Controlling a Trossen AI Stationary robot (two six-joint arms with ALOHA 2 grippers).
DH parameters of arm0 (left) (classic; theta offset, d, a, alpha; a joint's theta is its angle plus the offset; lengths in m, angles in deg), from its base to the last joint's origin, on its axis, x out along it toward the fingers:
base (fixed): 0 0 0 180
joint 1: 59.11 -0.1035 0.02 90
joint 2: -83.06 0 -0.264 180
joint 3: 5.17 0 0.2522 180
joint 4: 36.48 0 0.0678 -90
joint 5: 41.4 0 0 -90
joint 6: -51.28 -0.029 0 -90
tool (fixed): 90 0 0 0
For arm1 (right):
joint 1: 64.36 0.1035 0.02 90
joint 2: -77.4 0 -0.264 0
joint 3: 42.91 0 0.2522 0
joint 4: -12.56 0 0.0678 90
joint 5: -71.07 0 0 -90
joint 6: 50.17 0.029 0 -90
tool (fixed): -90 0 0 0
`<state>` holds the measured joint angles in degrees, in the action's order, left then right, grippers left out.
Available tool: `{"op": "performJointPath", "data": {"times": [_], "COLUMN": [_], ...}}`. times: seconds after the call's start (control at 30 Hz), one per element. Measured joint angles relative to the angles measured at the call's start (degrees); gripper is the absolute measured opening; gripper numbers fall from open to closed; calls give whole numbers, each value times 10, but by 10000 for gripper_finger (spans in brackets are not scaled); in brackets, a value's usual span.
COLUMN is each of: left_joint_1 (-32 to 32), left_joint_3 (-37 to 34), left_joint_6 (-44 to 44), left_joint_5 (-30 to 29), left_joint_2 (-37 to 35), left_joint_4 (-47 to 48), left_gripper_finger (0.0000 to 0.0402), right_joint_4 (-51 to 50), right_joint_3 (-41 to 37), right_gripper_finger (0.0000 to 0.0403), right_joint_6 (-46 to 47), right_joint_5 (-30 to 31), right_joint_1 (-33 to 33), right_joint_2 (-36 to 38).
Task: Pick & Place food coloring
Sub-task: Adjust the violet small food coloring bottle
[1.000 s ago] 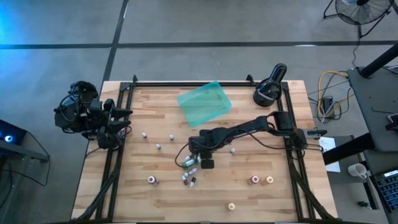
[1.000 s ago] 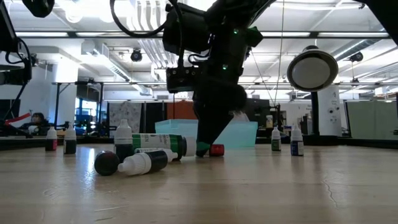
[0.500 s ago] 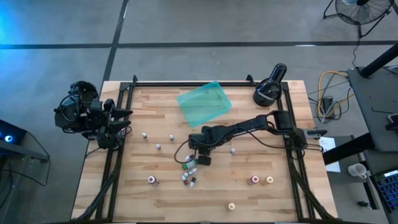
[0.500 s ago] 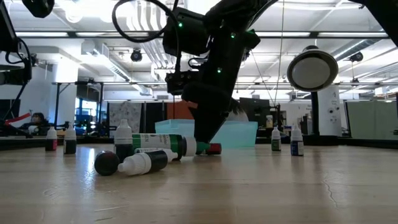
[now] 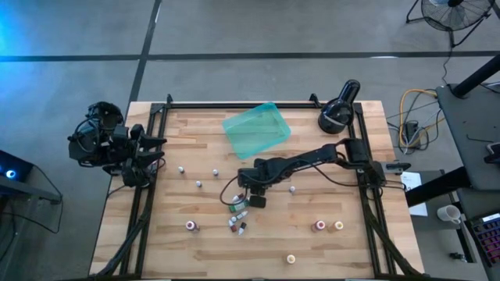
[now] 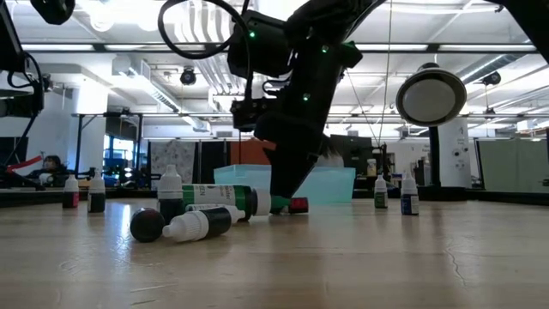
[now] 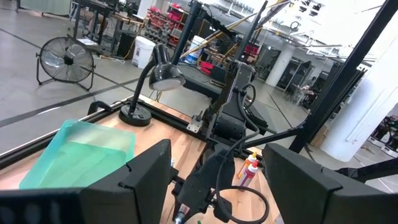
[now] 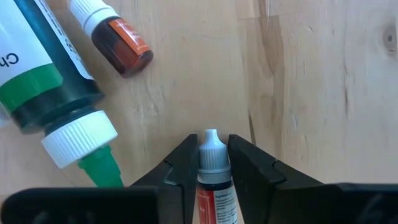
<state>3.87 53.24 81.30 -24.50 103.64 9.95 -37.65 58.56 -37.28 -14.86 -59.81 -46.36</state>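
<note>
Pale wood-plank worktop [image 5: 312,250]: scattered food coloring bottles [image 5: 238,224] lie and stand mid-table. The right gripper [image 8: 213,163] is down among them, clamped on a white-capped red bottle [image 8: 213,186], beside a green bottle [image 8: 46,99]. Behind sit a teal tray [image 5: 255,129] and black lamp [image 5: 338,111]. The left gripper [image 5: 156,152] waits open at the left edge. Beyond, a grey-floored workshop with a fan [image 5: 451,14].

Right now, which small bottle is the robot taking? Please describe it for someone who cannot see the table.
Below the teal tray, mid-table, the right gripper is closed on a white-capped red bottle. Unlike the larger green bottle and the orange-brown bottle lying nearby, it sits between the fingers.
</note>
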Motion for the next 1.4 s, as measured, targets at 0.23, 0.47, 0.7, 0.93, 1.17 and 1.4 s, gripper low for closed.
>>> {"op": "performJointPath", "data": {"times": [0.23, 0.47, 0.7, 0.93, 1.17, 1.4], "left_joint_1": [0, 0, 0, 0, 0, 0], "left_joint_3": [0, 0, 0, 0, 0, 0], "left_joint_6": [0, 0, 1, 2, 2, 2], "left_joint_5": [0, 0, 0, 0, 0, 2], "left_joint_2": [0, 0, 0, 0, 0, 0], "left_joint_4": [0, 0, 0, 0, 0, 0], "left_gripper_finger": [225, 225, 225, 225, 225, 225], "right_joint_4": [3, 3, 104, 291, 516, 609], "right_joint_3": [-7, -8, 1, -7, -91, -148], "right_gripper_finger": [78, 58, 59, 59, 59, 59], "right_joint_6": [0, -3, -15, 50, 121, 130], "right_joint_5": [0, 2, 9, 59, 67, 105], "right_joint_1": [-1, -1, -7, -27, -24, -18], "right_joint_2": [1, 1, 7, 20, 1, -1]}}
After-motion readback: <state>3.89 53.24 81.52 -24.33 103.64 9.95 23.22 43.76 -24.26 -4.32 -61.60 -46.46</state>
